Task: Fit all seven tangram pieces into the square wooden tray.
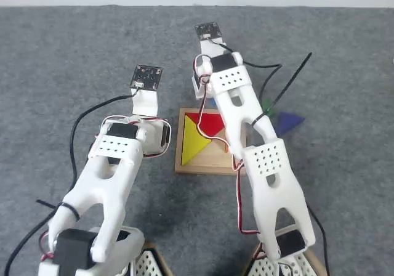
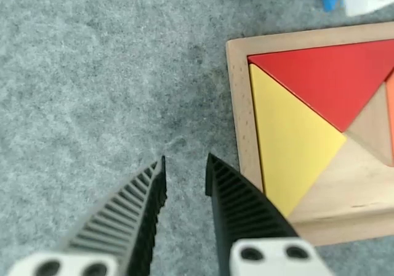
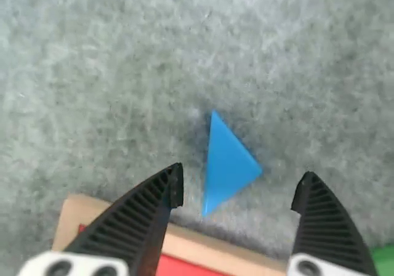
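The square wooden tray (image 1: 184,159) lies between the two arms and holds a red triangle (image 1: 209,123) and a yellow triangle (image 1: 194,143). In the left wrist view the tray rim (image 2: 237,103) borders the red triangle (image 2: 326,73), the yellow triangle (image 2: 289,140) and an orange sliver (image 2: 389,103). My left gripper (image 2: 184,160) hovers over the carpet beside the tray, narrowly open with nothing in it. My right gripper (image 3: 241,172) is wide open just beyond the tray's far edge (image 3: 184,245), and a light blue triangle (image 3: 228,162) lies flat on the carpet between its fingers.
A dark blue triangle (image 1: 288,122) and a green piece (image 1: 268,111) lie on the grey carpet to the right of the tray. Black cables trail near them. The right arm (image 1: 246,128) stretches over the tray's right side.
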